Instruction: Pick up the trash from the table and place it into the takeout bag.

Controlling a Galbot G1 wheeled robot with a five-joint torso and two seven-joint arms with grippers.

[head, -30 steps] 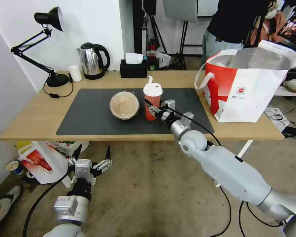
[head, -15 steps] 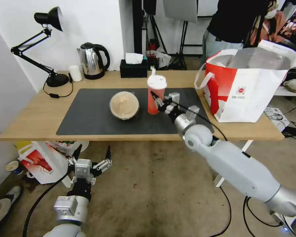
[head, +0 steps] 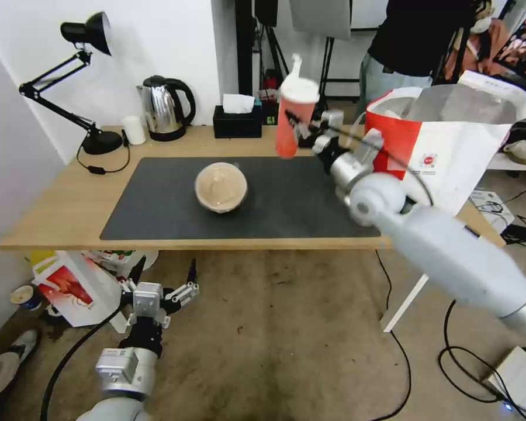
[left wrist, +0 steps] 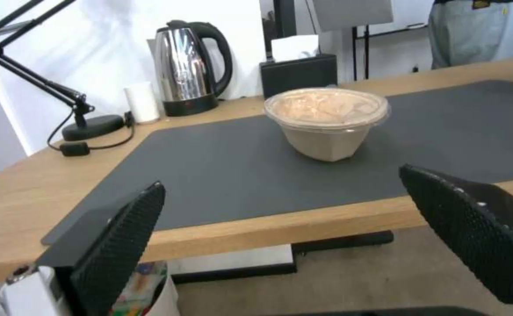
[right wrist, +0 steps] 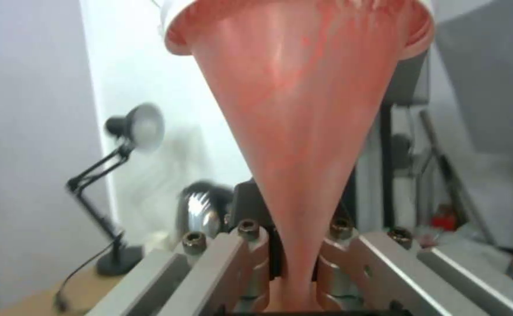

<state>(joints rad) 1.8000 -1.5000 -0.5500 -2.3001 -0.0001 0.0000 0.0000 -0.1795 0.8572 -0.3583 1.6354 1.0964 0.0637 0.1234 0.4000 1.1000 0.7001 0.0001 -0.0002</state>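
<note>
My right gripper is shut on the tall red cup with its white lid, holding it high above the table's back edge, just left of the takeout bag. From the right wrist the red cup rises from between the closed fingers. The round clear-lidded beige container sits on the dark grey mat of the light-wood table. My left gripper is held open in front of the table's front edge; its wrist view looks across the mat at the container.
Along the table's back stand a black desk lamp, a small white cup, a steel kettle and a black tissue box. A smaller red-and-white bag sits on the floor under the table. A person stands behind the takeout bag.
My right gripper has lifted the red cup off the mat and carried it up and to the right, toward the takeout bag. The left arm has not moved.
</note>
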